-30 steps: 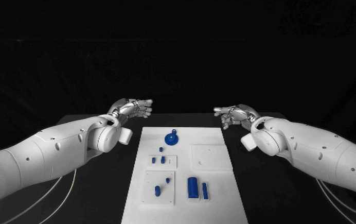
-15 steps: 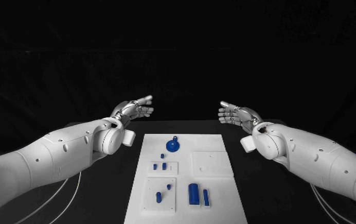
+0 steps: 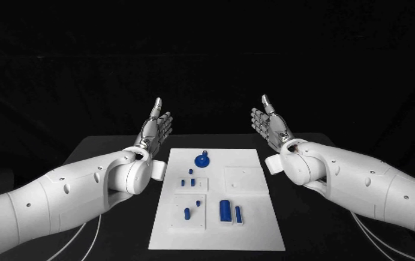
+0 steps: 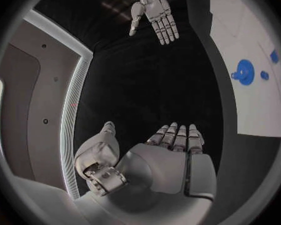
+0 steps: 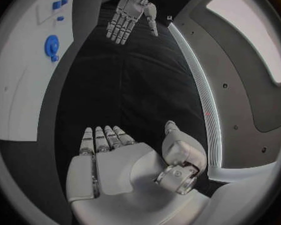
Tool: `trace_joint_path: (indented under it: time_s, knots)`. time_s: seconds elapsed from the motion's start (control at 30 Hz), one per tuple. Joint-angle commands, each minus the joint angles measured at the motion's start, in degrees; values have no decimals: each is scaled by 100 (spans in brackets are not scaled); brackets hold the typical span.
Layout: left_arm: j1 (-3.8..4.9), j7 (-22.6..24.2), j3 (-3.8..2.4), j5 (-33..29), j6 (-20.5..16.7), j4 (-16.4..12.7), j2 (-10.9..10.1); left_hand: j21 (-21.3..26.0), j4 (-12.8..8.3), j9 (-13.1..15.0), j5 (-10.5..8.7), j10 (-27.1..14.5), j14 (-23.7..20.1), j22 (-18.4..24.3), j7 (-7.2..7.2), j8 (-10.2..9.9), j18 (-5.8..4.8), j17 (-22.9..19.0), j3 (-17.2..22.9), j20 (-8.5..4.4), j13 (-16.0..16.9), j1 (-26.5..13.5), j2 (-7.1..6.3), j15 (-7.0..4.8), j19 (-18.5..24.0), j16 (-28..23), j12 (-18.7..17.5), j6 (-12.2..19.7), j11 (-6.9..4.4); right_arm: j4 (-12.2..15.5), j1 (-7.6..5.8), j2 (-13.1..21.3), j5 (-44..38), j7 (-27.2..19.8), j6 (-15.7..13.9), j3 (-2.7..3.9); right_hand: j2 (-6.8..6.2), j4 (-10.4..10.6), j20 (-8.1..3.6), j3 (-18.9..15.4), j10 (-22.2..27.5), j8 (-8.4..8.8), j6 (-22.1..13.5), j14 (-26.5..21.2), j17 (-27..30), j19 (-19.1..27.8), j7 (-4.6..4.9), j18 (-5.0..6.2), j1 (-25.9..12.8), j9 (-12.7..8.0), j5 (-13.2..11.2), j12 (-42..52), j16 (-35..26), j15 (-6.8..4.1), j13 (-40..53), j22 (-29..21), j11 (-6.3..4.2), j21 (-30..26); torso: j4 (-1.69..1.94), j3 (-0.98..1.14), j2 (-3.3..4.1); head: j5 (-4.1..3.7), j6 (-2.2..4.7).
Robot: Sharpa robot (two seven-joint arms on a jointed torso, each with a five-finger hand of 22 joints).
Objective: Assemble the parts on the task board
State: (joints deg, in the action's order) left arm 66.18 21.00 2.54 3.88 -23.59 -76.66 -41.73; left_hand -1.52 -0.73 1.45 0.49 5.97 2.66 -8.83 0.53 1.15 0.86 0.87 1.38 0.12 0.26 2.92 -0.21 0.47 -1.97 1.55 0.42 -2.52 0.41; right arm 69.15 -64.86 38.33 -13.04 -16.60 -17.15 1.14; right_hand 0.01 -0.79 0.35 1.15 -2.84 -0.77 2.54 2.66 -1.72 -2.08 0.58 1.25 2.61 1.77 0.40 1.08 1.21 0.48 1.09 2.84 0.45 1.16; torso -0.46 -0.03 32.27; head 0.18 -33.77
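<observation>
White and rectangular, the flat task board (image 3: pixel 250 228) lies in the middle of the black table (image 3: pixel 113 147), its long axis running away from the robot toward the table's far edge. Near the board's far end sits a round blue disc-shaped part with a small knob (image 3: pixel 201 161); the knob points toward the far edge. Closer in, 2 small blue pegs (image 3: pixel 187 182) stand side by side on a raised oblong tile left of the board's centre line. Nearest the robot, a short blue cylinder (image 3: pixel 225 210) and a thinner blue bar (image 3: pixel 238 214) lie just beside each other, both with their long axes parallel to the board's long side. A small blue peg (image 3: pixel 187 213) lies on the near-left tile, aligned the same way.

Both hands are raised above the far end of the table, well apart from the board and holding nothing. The left silver hand (image 3: pixel 156 128) has its fingers straight, spread slightly and pointing forward and down, palm turned inward. The right silver hand (image 3: pixel 270 125) mirrors it, fingers extended forward and down and empty.
</observation>
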Motion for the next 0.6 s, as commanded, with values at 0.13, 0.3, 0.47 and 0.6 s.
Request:
trace_joint_path:
  time_s: [0.13, 0.3, 0.47, 0.6]
  knots:
    - [-399, 720, -166, -314, -1625, -903, -195, 152, 73, -145, -49, -597, -266, 883, -53, -115, -86, -87, -138, -12, -26, -292, 21, -47, 197, -155, -42, 252, -41, 1133, 259, 342, 873, -911, -1782, -63, -1, 79, -35, -115, 284, 77, -254, -266, 172, 208, -58, -125, -261, -177, -40, -108, -121, -48, -109, -284, -45, -116, 46, 3, -109, -18, -61]
    - [-567, 852, -239, -375, -1979, -1256, -279, 152, 73, -145, -49, -597, -266, 883, -53, -115, -86, -87, -138, -12, -26, -292, 21, -47, 197, -155, -42, 252, -41, 1732, 392, 528, 1146, -1169, -2360, -95, -1, 79, -35, -115, 284, 77, -254, -266, 172, 208, -58, -125, -261, -177, -40, -108, -121, -48, -109, -284, -45, -116, 46, 3, -109, -18, -61]
    - [-602, 880, -254, -388, -2053, -1330, -296, 152, 73, -145, -49, -597, -266, 883, -53, -115, -86, -87, -138, -12, -26, -292, 21, -47, 197, -155, -42, 252, -41, 2051, 463, 627, 1291, -1307, -2668, -113, -1, 79, -35, -115, 284, 77, -254, -266, 172, 208, -58, -125, -261, -177, -40, -108, -121, -48, -109, -284, -45, -116, 46, 3, -109, -18, -61]
    - [-602, 880, -254, -388, -2053, -1330, -296, 152, 73, -145, -49, -597, -266, 883, -53, -115, -86, -87, -138, -12, -26, -292, 21, -47, 197, -155, -42, 252, -41, 2080, 470, 636, 1304, -1320, -2697, -114, -1, 79, -35, -115, 284, 77, -254, -266, 172, 208, -58, -125, -261, -177, -40, -108, -121, -48, -109, -284, -45, -116, 46, 3, -109, -18, -61]
